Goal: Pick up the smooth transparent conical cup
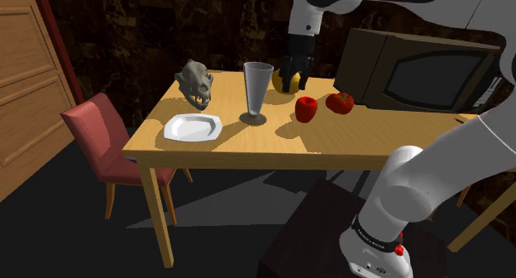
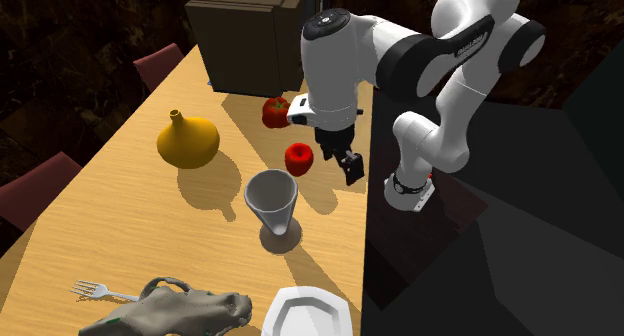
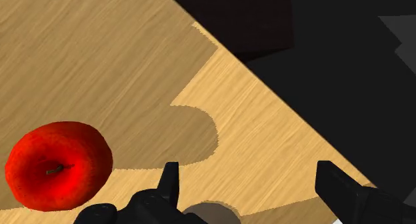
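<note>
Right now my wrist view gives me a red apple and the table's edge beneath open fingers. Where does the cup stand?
Observer: The clear conical cup stands upright on its foot between that red apple and a white plate.
Operator: Is something close beside it?
Observer: A yellow gourd vase stands apart from it, farther in from the edge.
Operator: Is my gripper near the cup?
Observer: The gripper hangs above the table beside the apple, clearly apart from the cup.
</note>
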`<action>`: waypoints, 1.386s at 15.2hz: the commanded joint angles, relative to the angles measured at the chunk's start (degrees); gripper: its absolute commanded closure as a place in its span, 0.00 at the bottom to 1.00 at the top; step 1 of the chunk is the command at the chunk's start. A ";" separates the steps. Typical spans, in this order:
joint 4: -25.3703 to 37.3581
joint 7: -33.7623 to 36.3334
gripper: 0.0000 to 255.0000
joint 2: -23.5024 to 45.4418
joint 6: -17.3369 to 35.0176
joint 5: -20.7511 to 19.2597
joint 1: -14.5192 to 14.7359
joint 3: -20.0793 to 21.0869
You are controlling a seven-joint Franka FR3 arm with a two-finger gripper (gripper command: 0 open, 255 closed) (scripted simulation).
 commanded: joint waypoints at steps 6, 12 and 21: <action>19.99 -6.45 0.00 16.45 -4.33 1.60 -0.36 -4.16; 42.91 -11.73 0.00 32.87 -12.03 5.44 -2.23 -7.11; 40.48 -13.24 0.00 34.67 -8.08 5.93 -2.64 -7.30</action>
